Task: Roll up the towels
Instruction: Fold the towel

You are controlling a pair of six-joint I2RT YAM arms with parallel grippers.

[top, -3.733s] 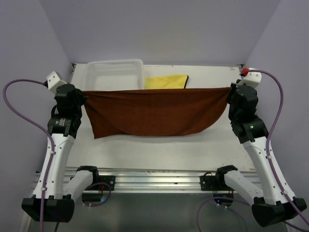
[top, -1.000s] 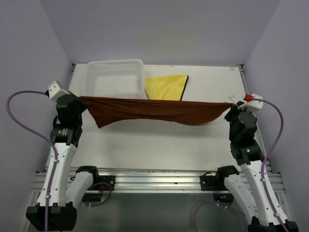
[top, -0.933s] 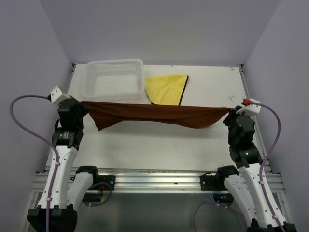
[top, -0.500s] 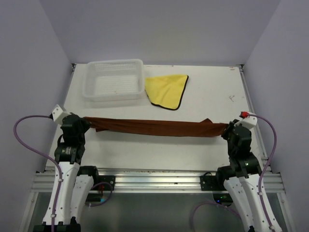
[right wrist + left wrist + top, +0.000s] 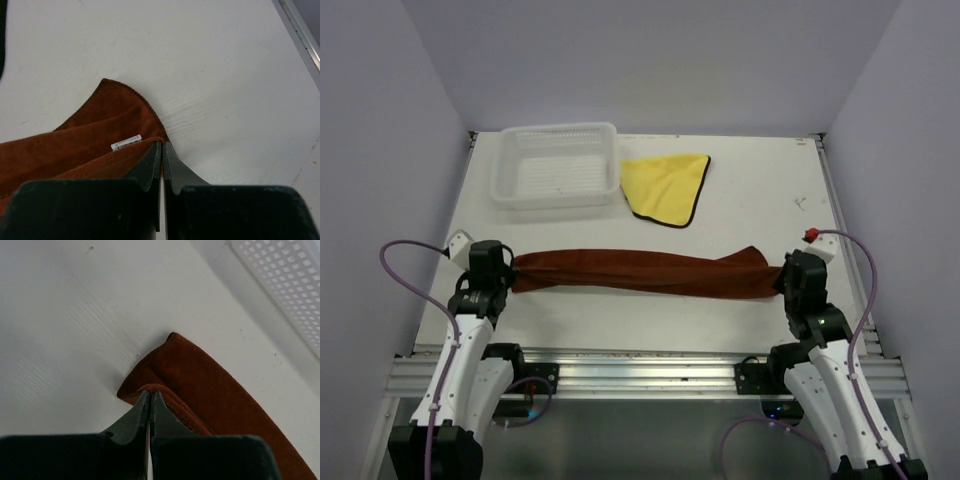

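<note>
Barely started, looks like. Got the rust-brown towel (image 5: 645,272) laid as a long folded strip along the near edge of the table (image 5: 750,200), left claw (image 5: 150,402) clamped on one end, right claw (image 5: 162,150) on the other. No roll yet. Then the yellow towel (image 5: 665,185), flat near the far edge beside the mesh basket (image 5: 560,128). White table, lavender walls (image 5: 640,60).

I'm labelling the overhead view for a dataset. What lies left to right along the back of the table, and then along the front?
Back: white mesh basket → yellow towel. Front: left arm's fingers → rust-brown towel → right arm's fingers.
</note>
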